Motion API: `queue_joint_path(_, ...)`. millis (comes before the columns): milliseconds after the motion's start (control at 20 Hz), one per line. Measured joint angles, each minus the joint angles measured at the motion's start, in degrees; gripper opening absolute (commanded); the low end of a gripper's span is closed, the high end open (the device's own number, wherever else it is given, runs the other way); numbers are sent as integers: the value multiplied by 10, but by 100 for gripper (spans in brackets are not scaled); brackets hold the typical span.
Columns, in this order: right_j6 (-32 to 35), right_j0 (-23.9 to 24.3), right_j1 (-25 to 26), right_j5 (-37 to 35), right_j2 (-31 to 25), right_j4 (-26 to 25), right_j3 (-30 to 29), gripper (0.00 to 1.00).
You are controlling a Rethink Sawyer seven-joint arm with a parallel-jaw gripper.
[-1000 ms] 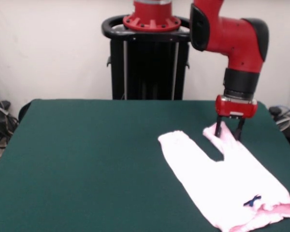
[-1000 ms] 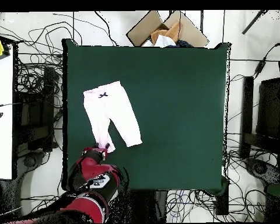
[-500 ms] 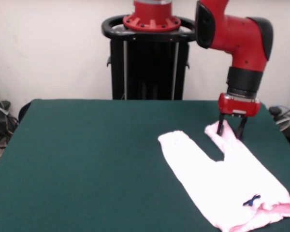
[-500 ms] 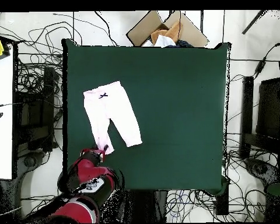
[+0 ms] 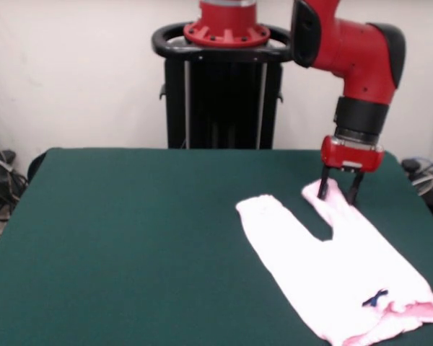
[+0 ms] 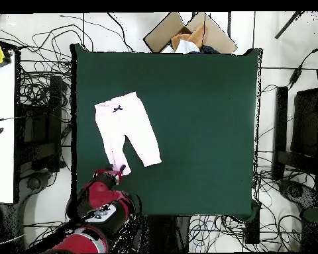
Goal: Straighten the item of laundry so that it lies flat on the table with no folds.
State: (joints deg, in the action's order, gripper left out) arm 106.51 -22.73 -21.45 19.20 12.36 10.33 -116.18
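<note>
The pale pink pants [image 5: 332,267] lie spread on the dark green table [image 5: 130,238] at the front view's right. The two legs point toward the robot and the waistband with its dark bow [image 5: 376,297] lies nearest the camera. My gripper [image 5: 338,192] hangs at a slight tilt over the cuff of the far right leg. Its dark fingers [image 5: 322,189] stand apart on either side of the cuff, tips at the fabric. In the overhead view the pants [image 6: 125,132] lie near the table's left edge and the gripper [image 6: 116,170] is at the lower leg end.
The robot's black pedestal [image 5: 224,86] stands behind the table's far edge. An open cardboard box [image 6: 188,34] with cloth in it sits past the table's top edge in the overhead view. Cables lie on the floor around the table.
The gripper shifted slightly right and up half a second ago, then back left over the cuff. The leg end moved a little with it; the finger spacing looks unchanged.
</note>
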Motion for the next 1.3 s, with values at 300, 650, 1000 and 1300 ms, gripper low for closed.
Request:
queue_joint_path(300, 0, -5, 0, 0, 17, 0, 0, 100)
queue_joint_path(650, 0, -7, -1, -1, 24, 0, 0, 100)
queue_joint_path(1000, 0, 3, -13, -24, 23, 0, 0, 100)
queue_joint_path(1300, 0, 16, -35, -66, 21, 0, 3, 100)
